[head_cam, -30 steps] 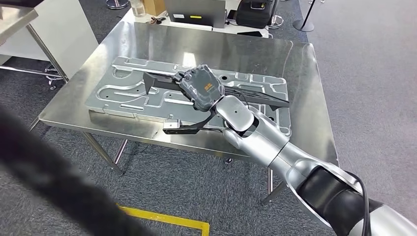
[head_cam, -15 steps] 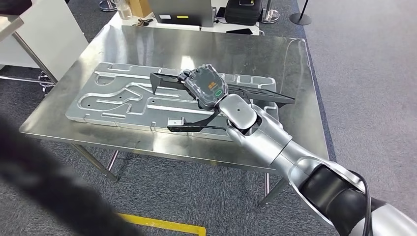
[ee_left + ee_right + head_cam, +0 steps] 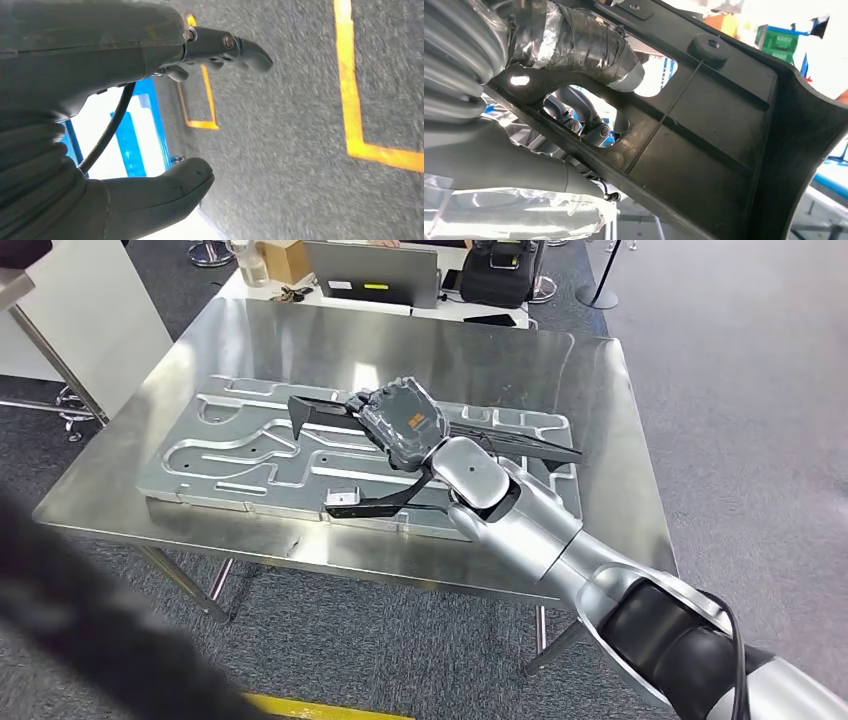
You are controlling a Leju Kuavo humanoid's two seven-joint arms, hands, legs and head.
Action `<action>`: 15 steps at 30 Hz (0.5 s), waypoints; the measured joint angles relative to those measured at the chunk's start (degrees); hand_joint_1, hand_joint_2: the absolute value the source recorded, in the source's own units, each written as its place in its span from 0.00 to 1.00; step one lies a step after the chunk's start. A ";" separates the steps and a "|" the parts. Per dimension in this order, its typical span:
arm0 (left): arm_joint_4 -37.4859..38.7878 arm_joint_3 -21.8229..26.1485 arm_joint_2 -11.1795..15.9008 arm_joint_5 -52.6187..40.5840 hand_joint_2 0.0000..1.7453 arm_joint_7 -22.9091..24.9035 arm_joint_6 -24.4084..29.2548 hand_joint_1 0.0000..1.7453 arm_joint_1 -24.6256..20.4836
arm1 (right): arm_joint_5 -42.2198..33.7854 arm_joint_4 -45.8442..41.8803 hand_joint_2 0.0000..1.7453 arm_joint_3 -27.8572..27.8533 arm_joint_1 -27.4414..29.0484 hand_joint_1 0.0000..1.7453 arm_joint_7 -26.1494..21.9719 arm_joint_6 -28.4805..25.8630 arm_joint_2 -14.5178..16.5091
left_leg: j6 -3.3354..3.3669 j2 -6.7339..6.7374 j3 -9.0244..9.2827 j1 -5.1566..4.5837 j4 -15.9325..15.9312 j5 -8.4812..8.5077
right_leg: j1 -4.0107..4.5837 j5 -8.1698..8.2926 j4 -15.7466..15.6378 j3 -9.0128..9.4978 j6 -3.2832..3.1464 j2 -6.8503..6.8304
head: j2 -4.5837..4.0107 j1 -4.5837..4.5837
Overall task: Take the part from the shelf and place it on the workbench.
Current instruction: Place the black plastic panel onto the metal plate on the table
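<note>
My right hand (image 3: 405, 420) grips a long black plastic part (image 3: 330, 413), held over the steel workbench (image 3: 250, 335). The part spans from above the bench's middle to its right side, and my right wrist's black camera mount reaches toward the front edge. Up close in the right wrist view, the black part (image 3: 719, 125) crosses the picture with my fingers (image 3: 584, 120) showing through a hole in it. My left hand (image 3: 150, 100) hangs beside me over grey carpet, its fingers apart and holding nothing.
A large grey stamped metal panel (image 3: 240, 455) lies flat on the workbench under the held part. A laptop (image 3: 372, 272), a box and a dark bag stand on a table behind. Yellow floor tape (image 3: 352, 100) marks the carpet.
The camera has shifted, so the whole scene sits slightly differently. My right hand still grips the black part over the panel, in much the same place as before.
</note>
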 joint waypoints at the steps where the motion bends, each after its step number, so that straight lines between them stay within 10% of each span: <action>1: 0.01 -0.03 0.00 0.01 1.00 0.02 0.03 0.00 -0.03 | 0.01 0.19 1.00 0.04 0.01 1.00 -0.01 0.18 0.10 | 0.14 -0.03 0.16 -0.06 0.01 -0.18 | -0.02 -0.96 3.59 -2.29 0.09 -0.05 | 0.00 0.01; 3: 0.01 -0.15 -0.02 0.02 1.00 0.03 0.05 0.00 -0.04 | 0.02 0.68 1.00 0.14 0.05 1.00 -0.01 0.49 0.24 | 0.27 -0.16 0.66 -0.20 0.03 -0.63 | -0.01 0.16 5.82 -4.63 0.00 -0.11 | 0.00 0.03; 7: 0.02 -0.54 -0.30 0.03 1.00 0.03 0.08 0.00 0.03 | -0.08 1.56 1.00 0.26 -0.36 1.00 0.00 1.06 0.83 | 0.00 -0.24 2.17 -0.60 0.06 -1.77 | 0.80 8.66 -7.42 0.46 -1.84 -0.52 | 0.00 -0.01; 15: 0.03 -1.49 -0.42 1.05 1.00 -0.84 -1.72 0.00 -0.33 | -3.99 10.82 1.00 0.52 -3.25 1.00 -1.02 4.40 4.64 | -0.40 0.00 2.36 -0.71 -0.14 -2.26 | 1.08 8.50 -10.41 1.71 -2.02 -0.53 | 0.00 -0.07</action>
